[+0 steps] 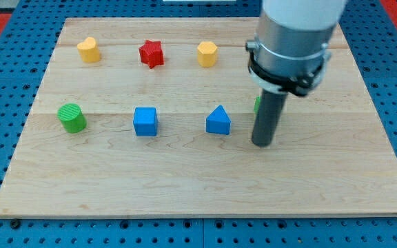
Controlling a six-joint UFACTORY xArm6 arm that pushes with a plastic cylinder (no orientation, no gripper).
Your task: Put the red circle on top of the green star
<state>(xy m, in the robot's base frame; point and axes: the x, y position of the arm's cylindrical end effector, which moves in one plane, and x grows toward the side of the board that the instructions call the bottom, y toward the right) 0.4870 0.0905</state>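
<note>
- Tip (262, 143) down on board (185, 193), just right of blue triangle (218, 120), apart from it. Plain rod, no jaws to open or close, nothing carried.
- Green sliver (257, 103) peeking out at rod's left edge, middle row. Shape hidden; probably the green star. Touching the rod or not: cannot tell.
- Red circle not seen anywhere. Only red block in sight is red star (151, 53), top row, wrong piece. Circle possibly hidden behind arm (291, 41) at view's top right; unconfirmed.
- Also present: yellow heart (88, 49), yellow hexagon (207, 53), green cylinder (72, 118), blue cube (145, 121).
- Step in hand, by judgement: reaching the circle, push not yet begun.
- To do well: back away from the sliver first, without nudging it or the triangle.
- Then round the circle wide and set the tip on its far side from the star.
- Push short and centred; round blocks likely to slip off-line. Stop just above the star.
</note>
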